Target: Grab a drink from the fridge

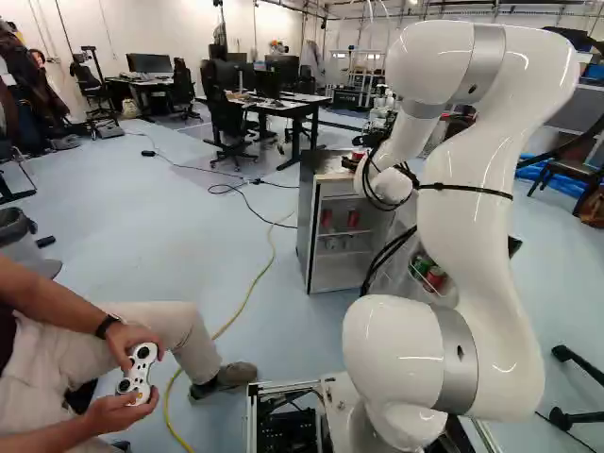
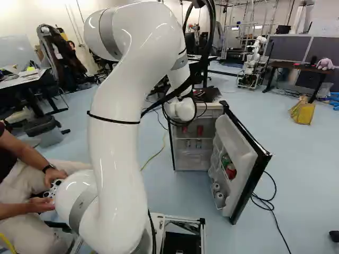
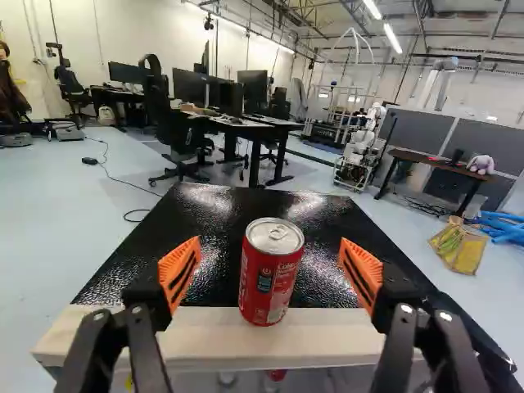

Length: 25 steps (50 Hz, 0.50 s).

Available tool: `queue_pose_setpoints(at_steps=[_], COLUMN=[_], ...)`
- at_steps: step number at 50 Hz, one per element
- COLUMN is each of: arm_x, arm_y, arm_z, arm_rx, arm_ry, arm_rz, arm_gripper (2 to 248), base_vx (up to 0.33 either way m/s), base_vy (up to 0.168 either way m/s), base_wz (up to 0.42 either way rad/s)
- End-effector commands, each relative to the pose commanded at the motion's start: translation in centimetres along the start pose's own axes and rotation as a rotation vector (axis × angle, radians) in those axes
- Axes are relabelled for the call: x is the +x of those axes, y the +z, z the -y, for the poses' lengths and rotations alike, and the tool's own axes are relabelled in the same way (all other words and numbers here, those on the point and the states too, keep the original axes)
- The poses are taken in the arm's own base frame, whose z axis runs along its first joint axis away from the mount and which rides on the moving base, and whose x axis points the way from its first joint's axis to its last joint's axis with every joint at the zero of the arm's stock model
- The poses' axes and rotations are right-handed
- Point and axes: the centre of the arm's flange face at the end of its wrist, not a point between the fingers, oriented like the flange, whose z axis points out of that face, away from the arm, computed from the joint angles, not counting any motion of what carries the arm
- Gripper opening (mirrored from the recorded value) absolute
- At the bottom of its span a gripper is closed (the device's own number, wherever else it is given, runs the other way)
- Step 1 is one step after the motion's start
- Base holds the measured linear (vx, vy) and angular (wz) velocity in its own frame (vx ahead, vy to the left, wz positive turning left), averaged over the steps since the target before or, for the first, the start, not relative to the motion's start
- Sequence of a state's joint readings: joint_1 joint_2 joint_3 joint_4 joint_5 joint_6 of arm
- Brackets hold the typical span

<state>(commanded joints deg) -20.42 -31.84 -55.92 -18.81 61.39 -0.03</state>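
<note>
1. A red drink can (image 3: 270,274) stands upright on the fridge top (image 3: 143,258), its base at the pale front edge (image 3: 348,334), outside the cold compartment below.

2. The robot's hand (image 3: 268,264) is spread wide at the can, one orange pad (image 3: 178,274) to each side, with a visible gap between each pad and the metal. Nothing is held.

3. Beneath, the fridge (image 1: 306,226) stands open, its door (image 2: 238,138) swung out. Red cans (image 2: 199,130) sit on an inner shelf, while green and red containers (image 2: 230,170) share the door rack.

4. Done, as far as the pictures show: the door is open, a drink is out in the room's air, and the arm (image 2: 121,106) has its fingers lined up around it. Whether this can comes from the shelves below cannot be told from here.

5. Left to do hinges on the goal. If the fridge top is the drop-off point, the job looks all but finished, with only a straight retreat clear of the can and perhaps the door to close. If the drink is to be carried off, the grip and the lift remain.
</note>
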Motion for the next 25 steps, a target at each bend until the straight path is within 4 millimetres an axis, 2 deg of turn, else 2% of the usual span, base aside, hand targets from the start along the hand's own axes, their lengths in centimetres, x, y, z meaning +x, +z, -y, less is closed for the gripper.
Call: queue_pose_setpoints(at_steps=[2,3,15,25], arm_x=[0.0,0.0,0.3,1.2], arm_y=[-0.2,-0.4,-2.6,-4.5], arm_z=[0.0,0.0,0.1,-0.9], arm_rx=[-0.001,-0.001,-0.008,-0.033], arm_ry=[0.001,0.001,0.005,0.006], arm_rz=[0.002,0.003,0.016,0.016], arm_gripper=[221,247,247,247], base_vx=[0.0,0.0,0.0,0.0], base_vy=[0.0,0.0,0.0,0.0], base_wz=[0.0,0.0,0.0,0.0])
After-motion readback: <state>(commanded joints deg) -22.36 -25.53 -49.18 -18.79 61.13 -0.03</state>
